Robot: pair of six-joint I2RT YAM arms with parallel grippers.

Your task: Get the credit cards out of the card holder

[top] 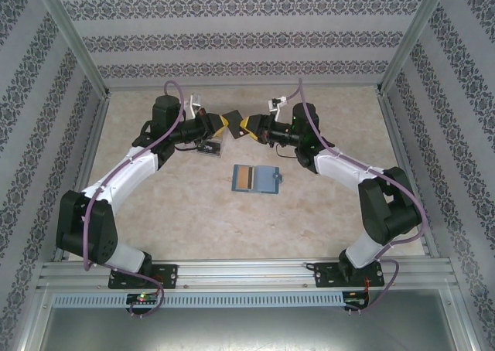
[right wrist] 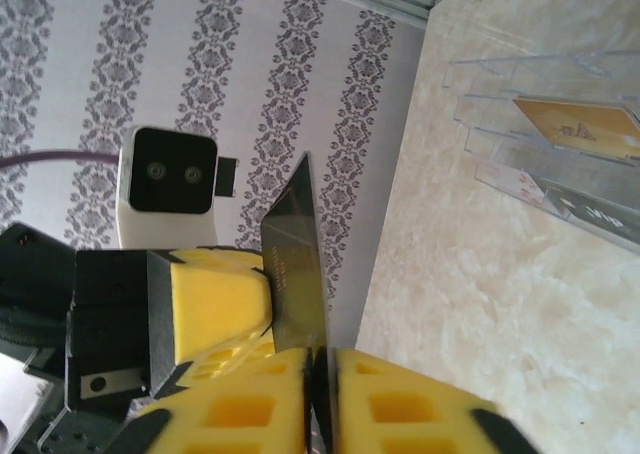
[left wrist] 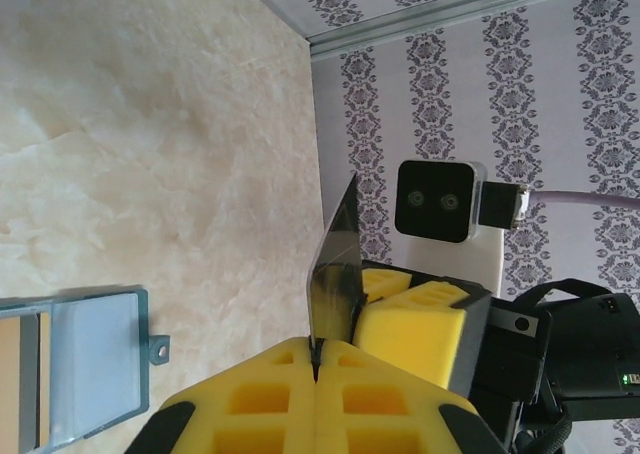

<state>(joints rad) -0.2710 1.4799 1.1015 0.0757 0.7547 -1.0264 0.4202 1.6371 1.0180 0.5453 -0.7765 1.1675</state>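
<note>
Both arms meet above the far middle of the table, their grippers tip to tip and raised off the surface. The left gripper is closed tight, its yellow pads pinching the bottom edge of a black card. The card stands on edge and sticks up out of the fingers. The right gripper is also narrowed down onto the same black card from the opposite side, pads still slightly apart and closing, so only the left gripper is clamped on it so far. In the top view the card is plainly visible between the two yellow tips. The card holder lies open and flat on the table, nearer the arm bases than the grippers and well apart from them, with nothing touching it. Its left half shows an orange-brown card in the pocket, its right half is plain blue-grey, and a small clasp tab sticks out of the right edge. A clear rack sits on the table just under the left arm's wrist. It is a tiered see-through stand with an orange-gold card lying in one of its slots. I cannot tell what its other slots hold.
</note>
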